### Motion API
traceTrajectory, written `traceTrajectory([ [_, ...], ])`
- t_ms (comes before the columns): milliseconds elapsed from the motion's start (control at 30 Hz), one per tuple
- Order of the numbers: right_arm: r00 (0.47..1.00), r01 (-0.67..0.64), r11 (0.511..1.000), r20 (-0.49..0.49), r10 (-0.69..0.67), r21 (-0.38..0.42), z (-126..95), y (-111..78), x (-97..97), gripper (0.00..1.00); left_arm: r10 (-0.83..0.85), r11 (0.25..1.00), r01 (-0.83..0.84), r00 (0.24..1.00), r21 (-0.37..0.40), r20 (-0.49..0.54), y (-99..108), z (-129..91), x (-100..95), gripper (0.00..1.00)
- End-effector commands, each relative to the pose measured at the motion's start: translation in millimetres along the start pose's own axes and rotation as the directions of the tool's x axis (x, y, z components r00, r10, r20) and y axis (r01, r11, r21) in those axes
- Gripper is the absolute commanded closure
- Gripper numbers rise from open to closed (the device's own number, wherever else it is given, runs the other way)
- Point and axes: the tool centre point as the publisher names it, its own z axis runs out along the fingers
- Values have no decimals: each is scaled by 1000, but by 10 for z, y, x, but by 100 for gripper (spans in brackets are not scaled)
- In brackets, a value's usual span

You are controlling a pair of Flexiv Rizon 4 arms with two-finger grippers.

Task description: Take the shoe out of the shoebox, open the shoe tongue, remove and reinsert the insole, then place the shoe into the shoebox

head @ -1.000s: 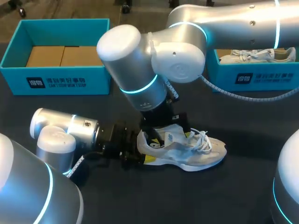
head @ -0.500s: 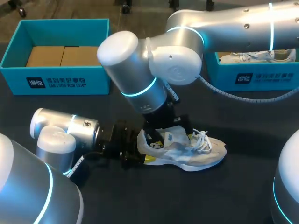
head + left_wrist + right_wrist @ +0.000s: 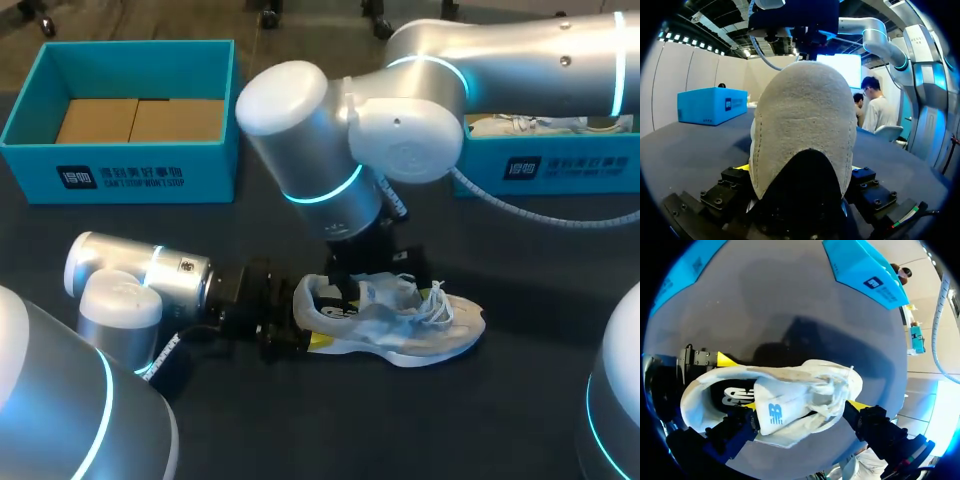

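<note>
left gripper (image 3: 303, 320) laid level, clamped on shoe (image 3: 425, 338) heel | right gripper (image 3: 805, 406) pointed down, jaws spread wide, tongue (image 3: 776, 413) straddled between them

Black logo and print line on front of left shoebox (image 3: 120, 178) — same on right shoebox (image 3: 545, 168); blue mark on shoe (image 3: 775, 396).

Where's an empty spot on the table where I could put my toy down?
Bare table in front of the shoe. Also right of the shoe, in front of the right shoebox, and a strip between the left shoebox and the left arm. Crowded in the middle: left gripper and right gripper both at the shoe.
</note>
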Motion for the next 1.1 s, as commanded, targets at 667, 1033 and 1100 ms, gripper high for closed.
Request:
traceTrajectory([
  [667, 900, -410, 903, -106, 423, 126, -28, -135, 13, 52, 0, 1000, 0, 1000, 0, 0, 3, -3, -4, 100],
  [1033, 907, -388, 910, -116, 405, 149, -132, -174, -48, 67, 0, 1000, 0, 1000, 0, 0, 3, -3, -4, 100],
  [1100, 910, -375, 912, -125, 396, 165, -134, -172, -60, 74, 0, 1000, 0, 1000, 0, 0, 3, -3, -4, 100],
])
